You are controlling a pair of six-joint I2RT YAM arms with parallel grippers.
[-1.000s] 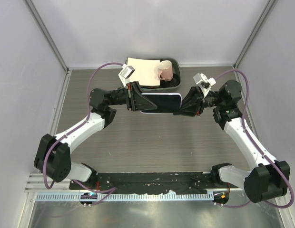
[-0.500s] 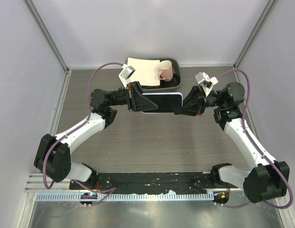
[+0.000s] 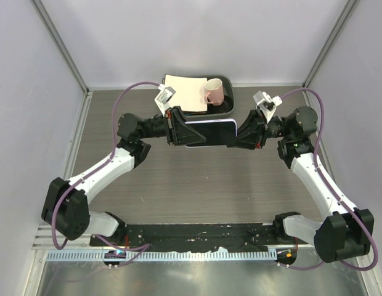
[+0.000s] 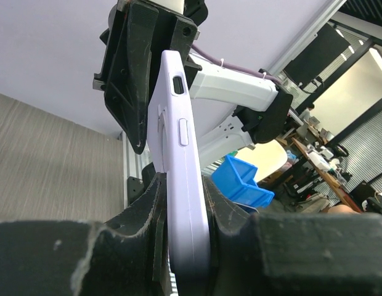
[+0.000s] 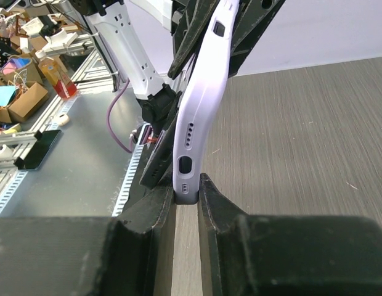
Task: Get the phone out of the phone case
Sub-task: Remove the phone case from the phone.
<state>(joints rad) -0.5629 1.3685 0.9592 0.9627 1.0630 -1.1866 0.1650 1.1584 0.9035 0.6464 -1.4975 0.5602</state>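
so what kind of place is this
Probably a robotics lab cell: white panels wall in the table, an aluminium rail fronts it, and the wrist views show cardboard boxes and a blue bin amid workshop clutter.

**A:** What carries everything here?

**B:** A surface (image 3: pixel 197 185) with a grey-brown wood-grain finish, the grain running from side to side. Pale walls close it in on the left, the right and the far side.

**A:** And what lies directly on it?

**B:** A dark tray (image 3: pixel 230 102) at the far edge, close against the back wall and about midway between the side walls.

**A:** What about the near edge?

**B:** A black strip (image 3: pixel 197 233) runs along it. The left arm base (image 3: pixel 108 223) and the right arm base (image 3: pixel 294 225) stand at its two ends.

**A:** Do the wrist cameras add anything?

**B:** Yes, the lab beyond the cell, besides the same wood grain. In the right wrist view it runs up to the pale wall.
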